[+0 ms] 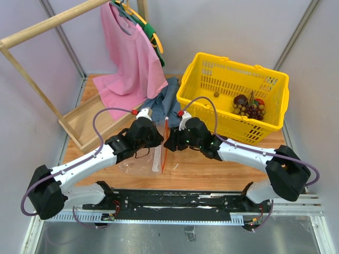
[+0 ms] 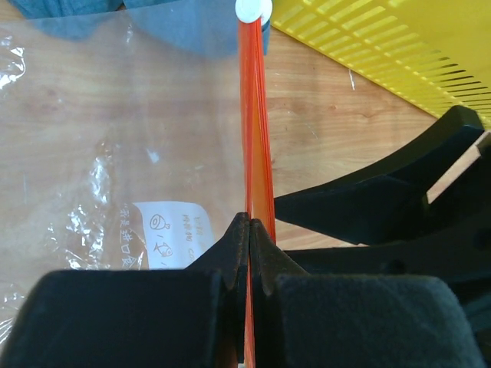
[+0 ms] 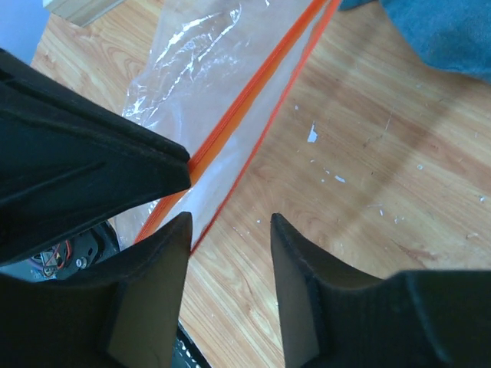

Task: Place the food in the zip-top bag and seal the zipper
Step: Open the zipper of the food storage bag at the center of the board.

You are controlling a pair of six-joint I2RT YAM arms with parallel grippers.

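The clear zip-top bag [image 1: 139,161] is held up over the wooden table, its white label [image 2: 165,234] showing. The red-orange zipper [image 1: 164,148] runs along its right edge, with a white slider [image 2: 253,9] at the far end. My left gripper [image 1: 160,141] is shut on the zipper [image 2: 255,138] partway along it. My right gripper [image 1: 169,143] is open just right of the strip [image 3: 253,100], holding nothing. The food lies in the yellow basket: a dark red round fruit [image 1: 241,100], purple grapes [image 1: 257,111] and a tan cluster [image 1: 242,110].
The yellow basket [image 1: 212,69] stands at the back right. A pink shirt [image 1: 130,58] hangs on a wooden rack [image 1: 47,24] at the back left. A blue cloth [image 1: 161,103] lies beyond the bag. The rack's wooden base [image 1: 87,119] sits left.
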